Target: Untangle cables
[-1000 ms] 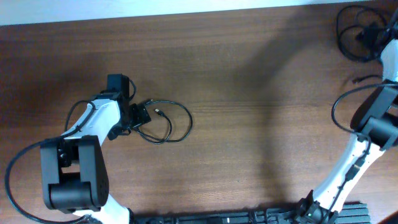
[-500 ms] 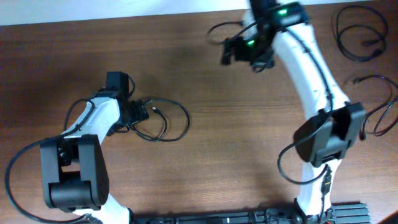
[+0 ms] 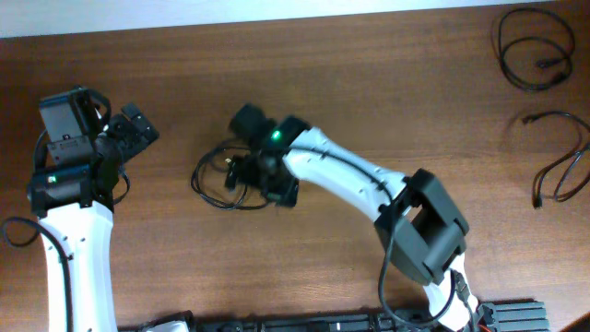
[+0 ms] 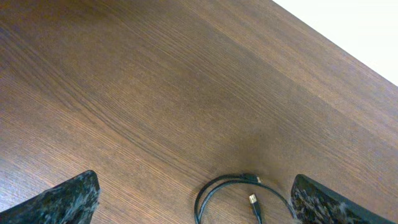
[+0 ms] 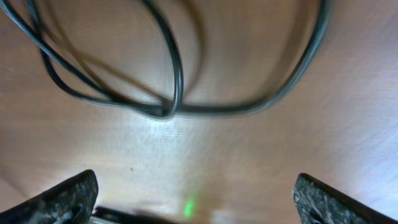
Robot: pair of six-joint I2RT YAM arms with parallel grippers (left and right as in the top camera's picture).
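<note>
**Right wrist view.** The right hand [image 5: 205, 199] is spread wide. Its two dark fingertips [image 5: 68, 196] sit at the lower corners of the frame and hold nothing. Close ahead of it, a loose coil of thin black cord [image 5: 177, 81] lies on the brown wood-grain surface [image 5: 249, 162]. Two strands cross near the middle of the view, and the rest arch away to either side.

**Overhead view.** The right hand [image 3: 265, 180] sits over the right part of the coil [image 3: 196, 177], whose long axis runs roughly left to right. The crossing strands lie directly before the open fingers, so the right arm is judged much the nearer. A short advance and a closing on one strand appears to be what the next move needs.

**Left arm.** The left hand [image 3: 129, 134] stands well apart, to the left of the coil. In the left wrist view it is also wide open and empty. The coil shows only at the lower edge of that view, with a small plug end [image 4: 252, 199] inside the loop.

**Far right of the surface.** Two more cords lie separately: a coiled black cord [image 3: 533, 51] near the far corner and an open curved black cord [image 3: 564, 157] beside it. Neither touches the other.
</note>
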